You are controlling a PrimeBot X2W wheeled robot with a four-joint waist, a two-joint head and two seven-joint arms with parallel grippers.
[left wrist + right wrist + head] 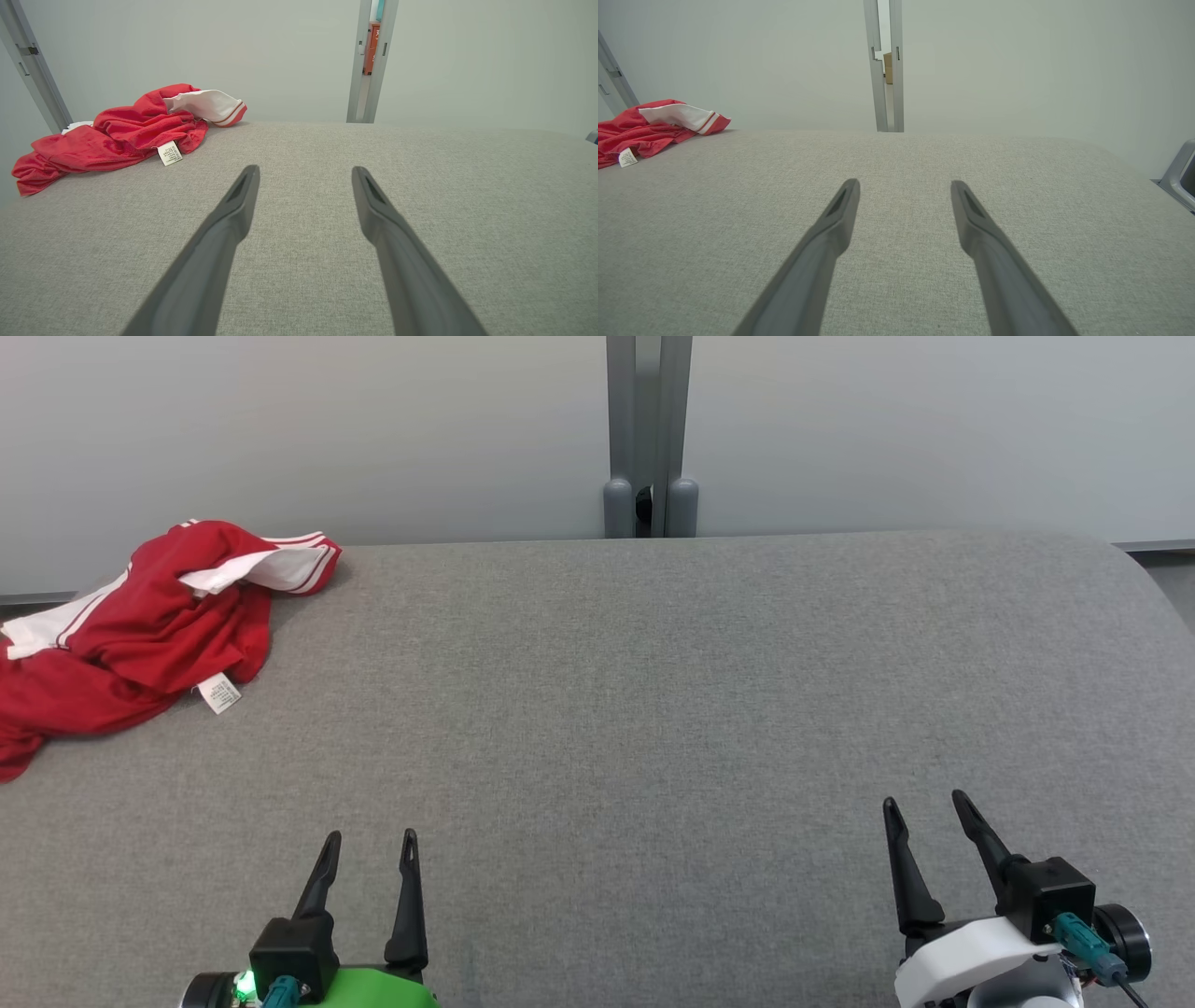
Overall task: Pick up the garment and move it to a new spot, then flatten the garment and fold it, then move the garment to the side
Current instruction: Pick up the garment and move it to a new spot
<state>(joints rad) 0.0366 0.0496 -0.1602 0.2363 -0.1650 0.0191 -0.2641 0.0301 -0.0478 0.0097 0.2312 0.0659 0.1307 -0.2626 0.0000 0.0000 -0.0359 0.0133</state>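
Observation:
A red garment (140, 635) with white panels and striped trim lies crumpled at the far left of the grey fabric surface (653, 709), a white care label sticking out of its near edge. The left wrist view has the garment (117, 135) at upper left, and the right wrist view has the garment (649, 123) at the left edge. My left gripper (371, 838) stands open at the lower left, well short of the garment and to its right. Open too, my right gripper (926, 800) is at the lower right, far from it. Nothing is between either pair of fingers.
A pale wall runs behind the surface, with a grey metal post (649, 439) at its middle. The surface's far right corner is rounded (1134, 569). A grey object (1181, 175) sits off the surface's right edge in the right wrist view.

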